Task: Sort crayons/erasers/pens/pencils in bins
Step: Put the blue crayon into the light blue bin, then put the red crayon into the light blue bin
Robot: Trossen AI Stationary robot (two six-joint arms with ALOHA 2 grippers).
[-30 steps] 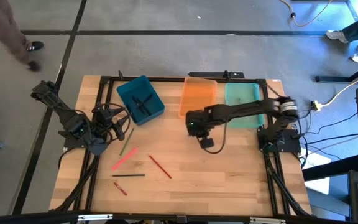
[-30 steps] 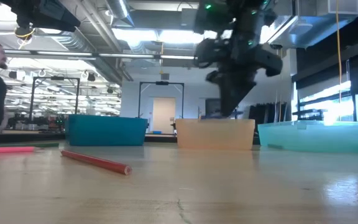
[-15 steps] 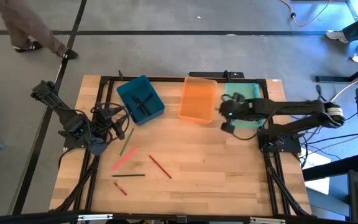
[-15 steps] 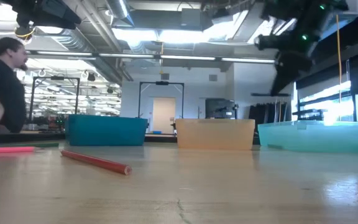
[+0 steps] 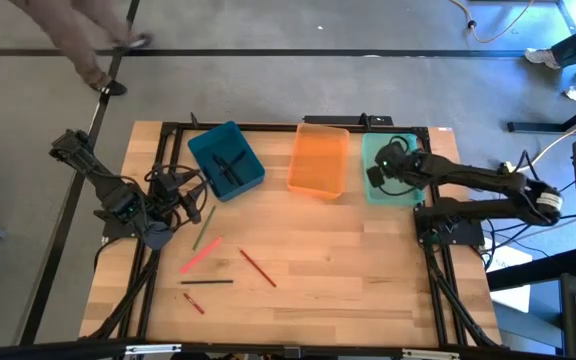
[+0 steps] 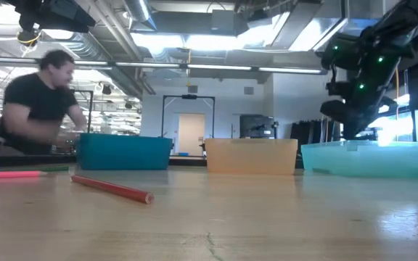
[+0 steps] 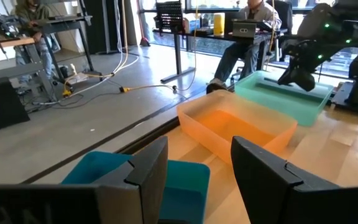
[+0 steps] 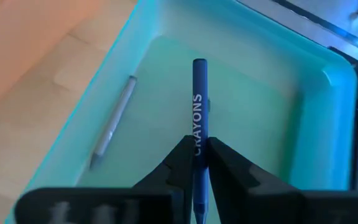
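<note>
My right gripper [image 5: 377,174] hovers over the light mint bin [image 5: 404,148] at the table's far right, shut on a blue crayon [image 8: 199,93] printed CRAYONS. A grey stick [image 8: 112,124] lies on that bin's floor. The orange bin [image 5: 319,158] stands to its left. The teal bin [image 5: 226,160] holds dark sticks. Green [image 5: 204,230], pink [image 5: 200,257], red [image 5: 258,267] and dark [image 5: 208,283] sticks lie flat on the wood. My left gripper [image 7: 194,168] waits open at the table's left, facing the bins. My right gripper pinches the blue crayon's near part [image 8: 198,148] between its two fingers. The crayon runs along the fingers and sticks out ahead of them, slanting down over the mint bin's floor. Its free end [image 8: 199,63] is over the bin's middle; whether it touches the floor I cannot tell.
A short red stick [image 5: 194,303] lies near the front left. Black frame rails [image 5: 268,127] run along the table's sides and back. A person [image 6: 42,101] moves behind the table's far left. Bare wood spreads across the middle and front right.
My right gripper has swung from the table's middle, in front of the orange bin, toward the far right edge, and now stands over the mint bin. Its wrist has rolled on the way. Beyond the table a person has walked along.
</note>
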